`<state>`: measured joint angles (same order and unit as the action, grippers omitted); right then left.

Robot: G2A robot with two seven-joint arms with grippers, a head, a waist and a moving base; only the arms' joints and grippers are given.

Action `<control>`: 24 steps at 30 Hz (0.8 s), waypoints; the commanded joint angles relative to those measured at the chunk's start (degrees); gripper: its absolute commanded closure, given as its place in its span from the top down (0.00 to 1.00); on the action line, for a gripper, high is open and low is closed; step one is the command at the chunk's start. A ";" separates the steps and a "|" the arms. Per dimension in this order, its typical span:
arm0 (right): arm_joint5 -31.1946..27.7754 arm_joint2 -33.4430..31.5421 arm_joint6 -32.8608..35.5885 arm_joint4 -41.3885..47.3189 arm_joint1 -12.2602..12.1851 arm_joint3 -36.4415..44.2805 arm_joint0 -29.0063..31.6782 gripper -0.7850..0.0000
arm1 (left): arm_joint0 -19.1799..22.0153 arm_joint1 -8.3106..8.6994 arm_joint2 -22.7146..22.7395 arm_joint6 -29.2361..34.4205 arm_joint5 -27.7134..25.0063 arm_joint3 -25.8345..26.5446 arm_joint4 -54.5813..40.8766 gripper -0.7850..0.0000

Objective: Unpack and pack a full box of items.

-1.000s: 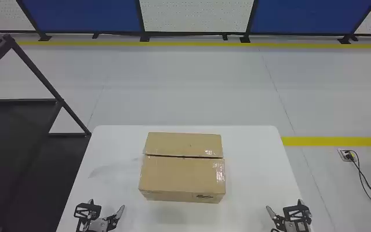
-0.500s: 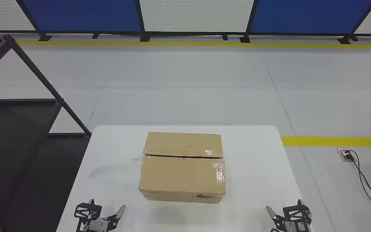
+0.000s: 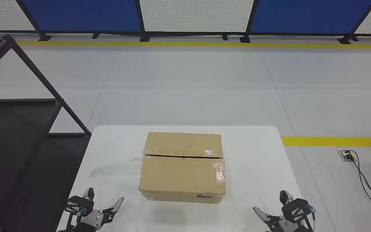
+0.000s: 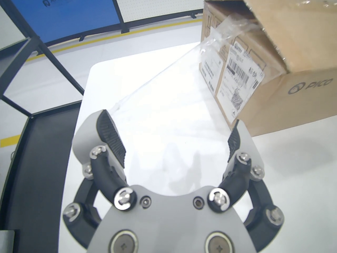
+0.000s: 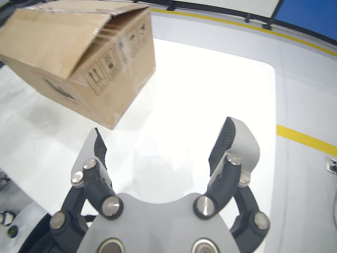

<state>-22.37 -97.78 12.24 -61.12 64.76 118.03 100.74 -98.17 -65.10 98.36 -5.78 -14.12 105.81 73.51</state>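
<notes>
Box (image 3: 182, 168) on table (image 3: 255, 156); left gripper (image 4: 171, 122), right gripper (image 5: 162, 127) splayed at near corners.

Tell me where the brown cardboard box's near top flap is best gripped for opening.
Likely its short end edges: there the near top flap stands off the brown cardboard box, leaving a gap for a finger. Open left gripper from its end, open right gripper from the other.

lab hall: blue partition panels (image 3: 81, 14), yellow floor lines (image 3: 185, 43).
</notes>
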 commanded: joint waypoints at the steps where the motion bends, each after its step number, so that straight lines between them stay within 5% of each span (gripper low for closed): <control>1: -3.21 -0.69 4.53 6.31 -0.22 1.48 -0.94 1.00 | -0.26 0.23 2.16 -0.99 -3.43 0.42 -1.55 1.00; 8: -7.77 -1.52 21.89 29.39 -1.23 3.50 -5.49 1.00 | 0.08 0.94 8.11 0.87 -13.80 1.92 -10.53 1.00; 20: -7.77 -1.52 21.89 29.39 -1.23 3.50 -5.49 1.00 | 0.20 1.16 8.99 2.77 -16.18 2.86 -11.49 1.00; 24: -10.07 0.38 21.29 38.18 -1.26 2.39 -6.32 1.00 | 1.89 1.14 7.77 5.99 -16.06 3.32 -15.76 1.00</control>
<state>-32.13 -97.90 33.38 -27.06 63.53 120.86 94.99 -97.24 -63.98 106.37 -1.26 -30.53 108.95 59.49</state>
